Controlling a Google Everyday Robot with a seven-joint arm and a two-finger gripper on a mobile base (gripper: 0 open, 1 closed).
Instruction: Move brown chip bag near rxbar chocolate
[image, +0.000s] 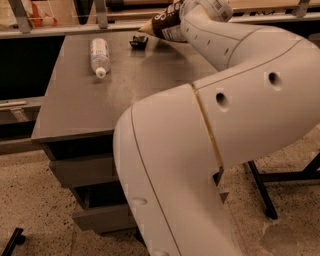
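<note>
The brown chip bag (162, 25), dark brown with a pale tan end pointing left, is at the far edge of the grey table (150, 80). It sticks out from the end of my white arm. My gripper (176, 22) is mostly hidden behind the wrist and is opening, letting go of the bag just above the table. The rxbar chocolate (138, 41), a small black wrapper, lies on the table just left of and below the bag's tan tip, a short gap away.
A clear plastic bottle (100, 56) lies on the table's far left part. My large white arm (225, 125) fills the right and front of the view. A rail (75, 27) runs behind the table. Black stand legs (260, 190) are on the floor at right.
</note>
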